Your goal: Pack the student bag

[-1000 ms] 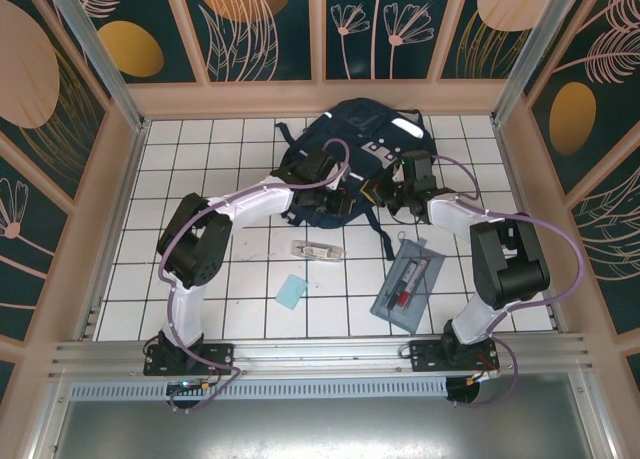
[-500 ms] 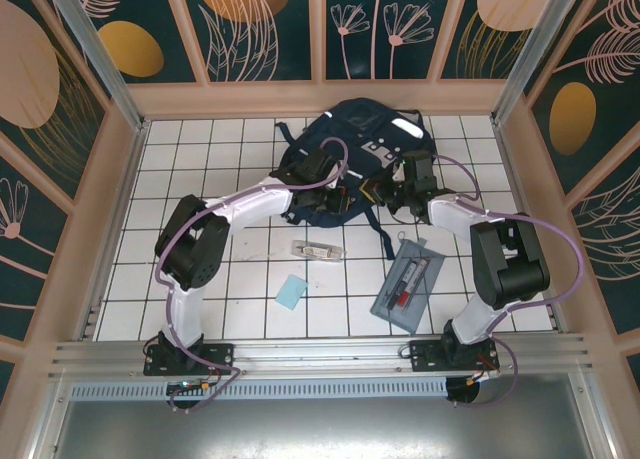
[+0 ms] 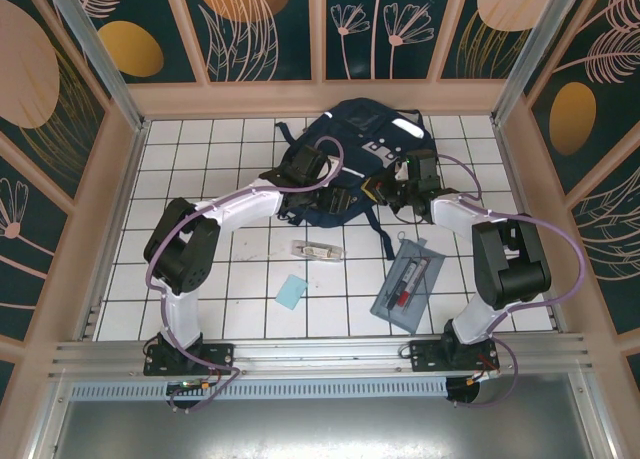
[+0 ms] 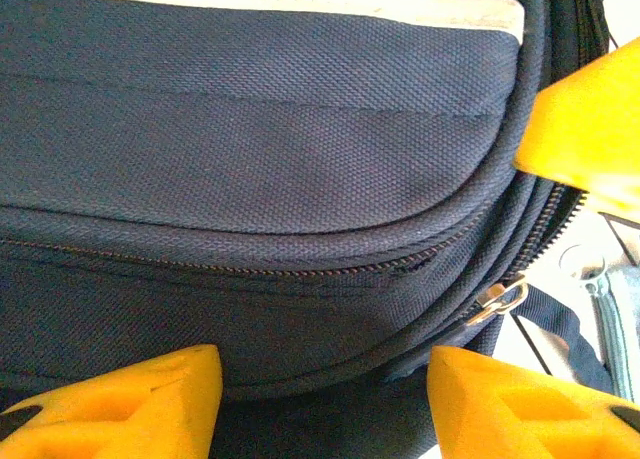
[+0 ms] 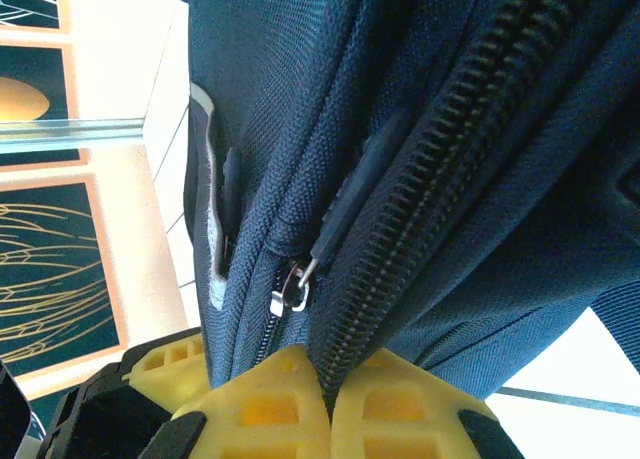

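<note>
Bag lies at the far middle of the table, zips shut as far as can be seen. Left gripper is held close over the bag side: jaws apart, nothing clamped, only fabric and a zip line seen ahead of the gap. Slider sits just above the right-hand finger, outside the gap. A yellow finger, likely the other arm's, is seen up and to the right of the left jaws, near that slider. Right gripper is clenched on a fold of bag beside a coarse zip track; a pull hangs just above and left of the pinch, not between the pads.

Step judged: getting a zip open so packing can start.
- Left jaws should be shifted right until the slider tab lies between the pads, then closed on the tab alone, not on fabric.
- Drag is best made along the track curve, away from the right pinch, so the fabric is held taut.
- Risk: the two grippers are close, so a knock is possible.

Nearer the arm bases than both jaws, pencil case, clear item and blue square are not yet packed.
</note>
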You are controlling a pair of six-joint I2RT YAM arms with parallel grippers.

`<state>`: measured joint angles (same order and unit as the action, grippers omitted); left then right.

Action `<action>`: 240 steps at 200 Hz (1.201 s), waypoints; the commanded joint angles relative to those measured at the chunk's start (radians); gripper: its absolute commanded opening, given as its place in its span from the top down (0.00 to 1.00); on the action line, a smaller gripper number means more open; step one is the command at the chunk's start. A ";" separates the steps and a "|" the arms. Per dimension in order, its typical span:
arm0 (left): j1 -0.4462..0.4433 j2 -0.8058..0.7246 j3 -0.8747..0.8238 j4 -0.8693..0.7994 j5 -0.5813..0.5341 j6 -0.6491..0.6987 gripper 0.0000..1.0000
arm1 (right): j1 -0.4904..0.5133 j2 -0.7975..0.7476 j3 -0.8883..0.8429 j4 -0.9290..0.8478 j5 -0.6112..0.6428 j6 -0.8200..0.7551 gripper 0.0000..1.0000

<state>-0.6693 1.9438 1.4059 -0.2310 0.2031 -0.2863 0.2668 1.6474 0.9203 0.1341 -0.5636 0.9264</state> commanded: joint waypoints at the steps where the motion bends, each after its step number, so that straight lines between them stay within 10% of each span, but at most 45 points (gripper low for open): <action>1: 0.000 0.027 0.011 0.039 0.024 0.070 0.43 | -0.005 -0.041 -0.001 0.072 -0.045 0.011 1.00; 240: -0.097 0.226 0.212 0.063 -0.017 -0.005 0.34 | -0.005 -0.018 -0.056 0.255 -0.215 0.191 1.00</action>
<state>-0.7372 2.1063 1.5681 -0.2684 0.1741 -0.2676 0.2375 1.6588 0.8722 0.2363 -0.6006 1.0531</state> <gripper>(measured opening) 0.660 0.054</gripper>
